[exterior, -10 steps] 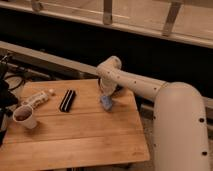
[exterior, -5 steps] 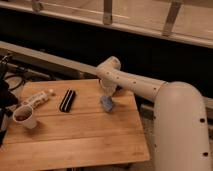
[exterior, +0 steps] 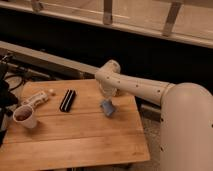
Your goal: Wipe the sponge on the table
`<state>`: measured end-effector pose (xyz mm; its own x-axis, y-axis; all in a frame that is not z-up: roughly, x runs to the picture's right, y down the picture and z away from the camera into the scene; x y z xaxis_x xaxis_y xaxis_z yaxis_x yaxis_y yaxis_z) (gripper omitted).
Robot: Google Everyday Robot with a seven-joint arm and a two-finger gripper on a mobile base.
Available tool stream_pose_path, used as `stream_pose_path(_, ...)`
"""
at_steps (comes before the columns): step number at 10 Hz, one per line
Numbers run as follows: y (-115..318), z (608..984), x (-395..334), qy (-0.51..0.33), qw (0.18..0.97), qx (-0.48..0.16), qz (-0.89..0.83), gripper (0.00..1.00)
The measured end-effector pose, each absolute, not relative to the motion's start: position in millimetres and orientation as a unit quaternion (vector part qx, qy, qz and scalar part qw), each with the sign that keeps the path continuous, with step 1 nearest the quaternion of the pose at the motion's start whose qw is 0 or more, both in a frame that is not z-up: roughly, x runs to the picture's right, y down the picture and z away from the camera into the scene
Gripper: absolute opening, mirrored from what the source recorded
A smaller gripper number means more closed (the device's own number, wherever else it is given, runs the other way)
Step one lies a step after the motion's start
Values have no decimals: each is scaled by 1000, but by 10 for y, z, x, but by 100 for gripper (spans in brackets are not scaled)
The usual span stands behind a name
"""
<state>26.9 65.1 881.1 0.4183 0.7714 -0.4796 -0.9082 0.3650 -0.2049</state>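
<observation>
The light-blue sponge (exterior: 107, 108) sits tilted on the far right part of the wooden table (exterior: 80, 137). My gripper (exterior: 107, 99) comes down onto it from above at the end of the white arm (exterior: 145, 89), which reaches in from the right. The gripper is shut on the sponge, with the sponge's lower edge at the tabletop. The wrist hides the top of the sponge.
A black ridged bar (exterior: 67, 100) lies left of the sponge. Further left are a white packet (exterior: 37, 97) and a paper cup (exterior: 26, 116) near the left edge. Dark equipment stands beyond that edge. The robot's white body fills the right side.
The sponge and gripper have shifted slightly toward the camera along the tabletop. The bar, packet and cup have not moved.
</observation>
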Motion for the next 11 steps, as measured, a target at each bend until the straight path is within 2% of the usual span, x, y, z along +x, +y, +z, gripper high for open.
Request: stream_pose_path(11, 681, 8801, -122, 158, 839, -227, 468, 0)
